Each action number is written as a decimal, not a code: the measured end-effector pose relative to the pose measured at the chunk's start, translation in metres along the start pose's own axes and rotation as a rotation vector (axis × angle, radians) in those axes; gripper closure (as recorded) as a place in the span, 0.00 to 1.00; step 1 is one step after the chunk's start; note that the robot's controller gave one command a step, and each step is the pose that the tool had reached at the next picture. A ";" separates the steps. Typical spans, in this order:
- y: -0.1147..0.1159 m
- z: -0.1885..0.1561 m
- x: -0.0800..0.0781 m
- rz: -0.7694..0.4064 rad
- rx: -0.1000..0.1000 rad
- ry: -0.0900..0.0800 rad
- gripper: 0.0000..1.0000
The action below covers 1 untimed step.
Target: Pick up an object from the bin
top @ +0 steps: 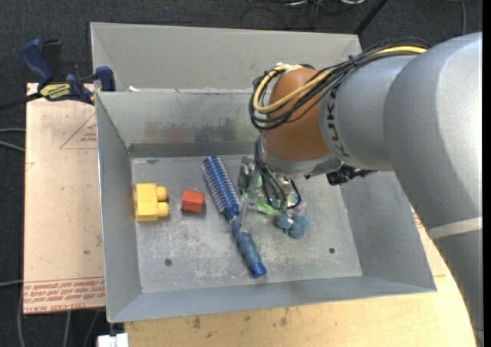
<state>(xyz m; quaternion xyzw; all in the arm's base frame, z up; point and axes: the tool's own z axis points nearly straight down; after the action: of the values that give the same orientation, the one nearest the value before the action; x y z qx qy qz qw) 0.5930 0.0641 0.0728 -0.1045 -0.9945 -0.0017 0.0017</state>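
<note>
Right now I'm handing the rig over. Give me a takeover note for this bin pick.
Gripper: low over the middle of the bin, nothing visibly held.
Things: blue brush lies diagonally just left of it; green bit and grey-blue piece right at it; red block and yellow block at left.
Done: nothing lifted.
Left: grasp one thing, lift it out.

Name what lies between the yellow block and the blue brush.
An orange cube, touching neither yellow block nor blue brush, seen in the camera view.
</note>
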 end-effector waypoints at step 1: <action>0.000 -0.002 -0.003 -0.001 -0.002 -0.015 1.00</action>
<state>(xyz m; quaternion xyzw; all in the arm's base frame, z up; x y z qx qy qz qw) 0.5959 0.0638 0.0748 -0.1042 -0.9945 -0.0020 -0.0058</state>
